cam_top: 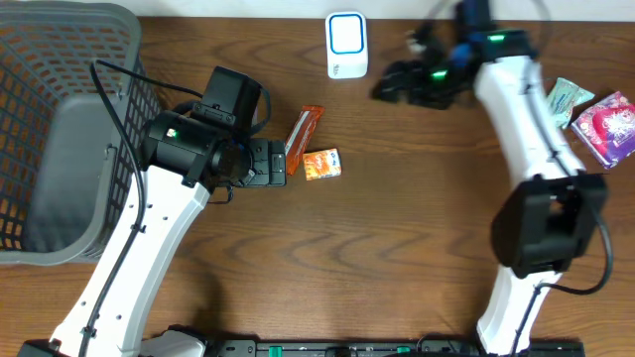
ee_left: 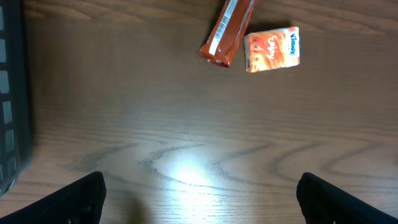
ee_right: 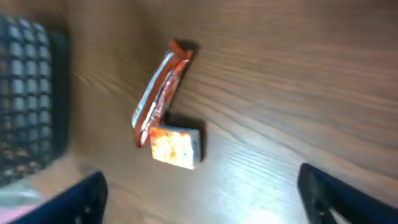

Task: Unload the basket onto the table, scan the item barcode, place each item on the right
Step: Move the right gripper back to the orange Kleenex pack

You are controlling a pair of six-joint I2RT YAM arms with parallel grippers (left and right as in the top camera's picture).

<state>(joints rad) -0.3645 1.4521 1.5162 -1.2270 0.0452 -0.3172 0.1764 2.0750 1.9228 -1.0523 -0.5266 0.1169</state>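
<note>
Both candidate items lie mid-table between the two arms. The snack bar point(cam_top: 305, 127) is a red-orange wrapper. The tissue pack point(cam_top: 322, 164) is small and orange and sits just beside the bar's near end; whether the two touch cannot be settled. The task sentence does not say which of them is to be scanned.

The left claw point(cam_top: 284, 165) points mostly down, at bare table beside the tissue pack, on the basket point(cam_top: 60, 59) side and stands close to it. Its fingers are spread wide and hold nothing. In the left wrist view the table point(ee_left: 186, 124) shows bare between the two fingers point(ee_left: 81, 199).

The right claw point(cam_top: 389, 81) hangs farther off, near the scanner point(cam_top: 346, 45), and faces the items from the opposite side. In its blurred wrist view its fingers point(ee_right: 342, 199) also stand far apart with nothing between them.

The left arm is judged the nearer for a pick. The bar's long axis runs roughly crosswise to the left claw's line of approach and is slightly tilted. The scanner, a white unit with a blue-ringed window, stands beyond the items at the far table edge.

For legible writing, the tissue pack point(ee_left: 272, 50) carries a word that reads as "Kleenex". The snack bar point(ee_left: 227, 34) shows a white printed strip along one edge, too small to read. A green packet point(cam_top: 566, 97) and a pink packet point(cam_top: 610, 127) lie side by side on the right, and their print is illegible.
</note>
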